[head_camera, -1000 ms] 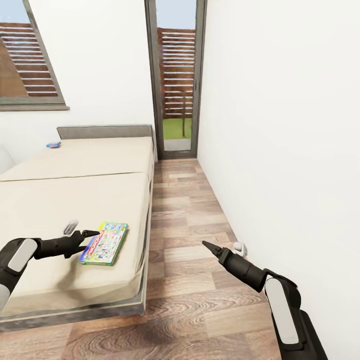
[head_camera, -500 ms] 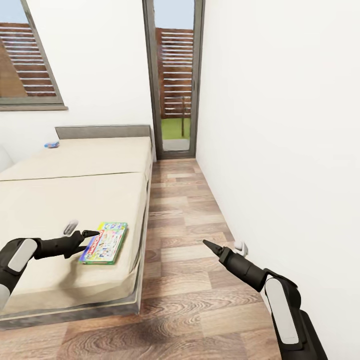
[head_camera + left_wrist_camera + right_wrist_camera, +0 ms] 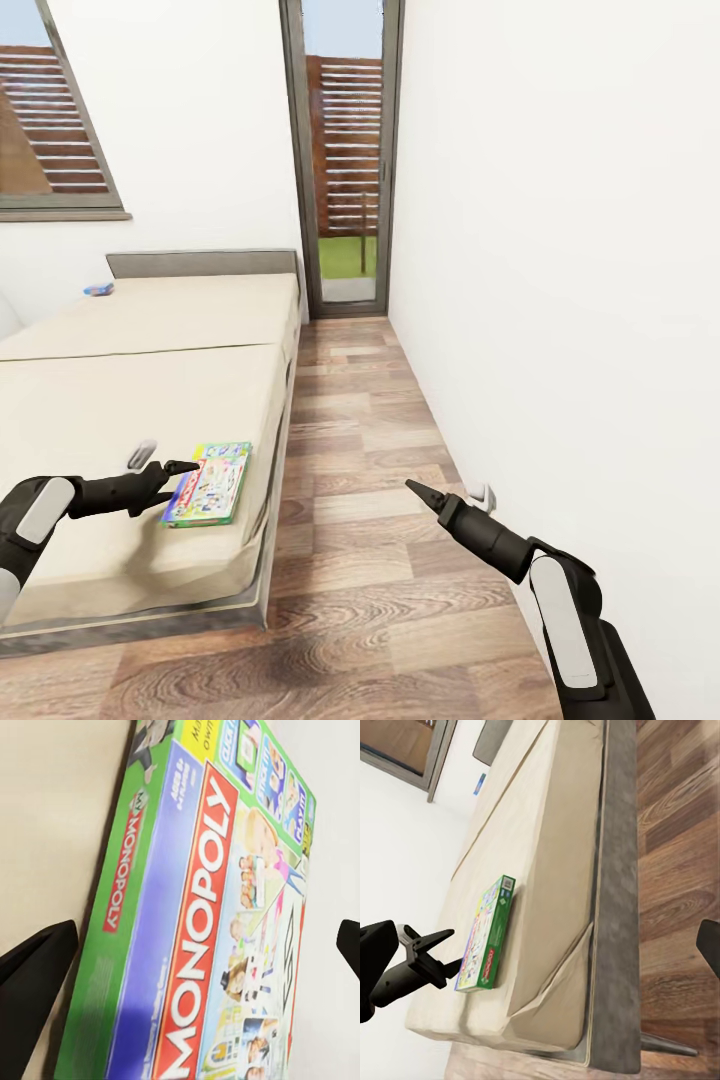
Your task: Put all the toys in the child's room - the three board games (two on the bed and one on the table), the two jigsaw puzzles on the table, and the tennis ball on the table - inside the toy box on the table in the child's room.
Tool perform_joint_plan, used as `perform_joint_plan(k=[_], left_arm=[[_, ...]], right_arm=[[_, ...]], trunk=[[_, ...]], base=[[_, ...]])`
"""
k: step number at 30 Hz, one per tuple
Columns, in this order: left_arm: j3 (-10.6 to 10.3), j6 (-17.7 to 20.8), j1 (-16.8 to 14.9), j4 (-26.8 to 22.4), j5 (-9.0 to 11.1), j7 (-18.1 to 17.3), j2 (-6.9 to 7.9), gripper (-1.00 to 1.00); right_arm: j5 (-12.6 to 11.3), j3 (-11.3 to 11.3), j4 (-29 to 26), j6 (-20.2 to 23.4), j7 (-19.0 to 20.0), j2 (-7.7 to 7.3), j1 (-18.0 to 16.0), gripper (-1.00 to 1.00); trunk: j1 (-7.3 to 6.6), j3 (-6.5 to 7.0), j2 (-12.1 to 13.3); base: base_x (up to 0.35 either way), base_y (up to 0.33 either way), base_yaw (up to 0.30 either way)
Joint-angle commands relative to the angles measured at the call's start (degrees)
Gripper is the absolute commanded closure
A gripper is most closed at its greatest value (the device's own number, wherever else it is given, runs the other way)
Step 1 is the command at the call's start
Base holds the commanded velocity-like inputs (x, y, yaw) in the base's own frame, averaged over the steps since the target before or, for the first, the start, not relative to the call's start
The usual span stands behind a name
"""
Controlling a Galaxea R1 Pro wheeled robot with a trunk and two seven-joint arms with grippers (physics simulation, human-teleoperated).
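A green Monopoly board game (image 3: 209,485) lies flat near the right edge of the beige bed (image 3: 120,400). My left gripper (image 3: 170,458) is open, with its tips at the box's near left side. In the left wrist view the box (image 3: 202,915) lies between the two dark fingertips (image 3: 37,960). A small blue board game (image 3: 98,289) rests far off by the grey headboard, also seen as the blue box (image 3: 480,784). My right gripper (image 3: 412,488) hangs open over the wooden floor, holding nothing. The table, toy box, jigsaw puzzles and tennis ball are out of view.
A wood-floor aisle (image 3: 350,440) runs between the bed frame (image 3: 270,520) and the white wall (image 3: 560,300) on the right, ending at a glass door (image 3: 345,160). A window (image 3: 50,120) is above the bed. A small white fitting (image 3: 483,494) sits on my right arm by the gripper.
The whole picture has slid a little to the left, so the camera moved. Both arms keep the same pose, and the green box stays by the left fingertips.
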Motion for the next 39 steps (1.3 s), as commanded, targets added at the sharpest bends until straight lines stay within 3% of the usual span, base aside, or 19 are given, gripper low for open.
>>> perform_joint_plan(k=[1,39], left_arm=[[0.1,0.3,0.0,0.1,-1.3,-0.2,-0.04,-1.00],[0.1,0.3,0.0,0.1,-1.3,-0.2,-0.10,-1.00]], right_arm=[[0.1,-0.2,0.0,0.4,0.2,0.06,0.0,-1.00],[0.1,0.3,0.0,0.4,0.2,0.06,0.0,-1.00]], trunk=[[0.00,-0.06,0.0],[0.00,-0.06,0.0]], base=[[0.000,-0.012,0.000],[0.000,-0.058,0.000]])
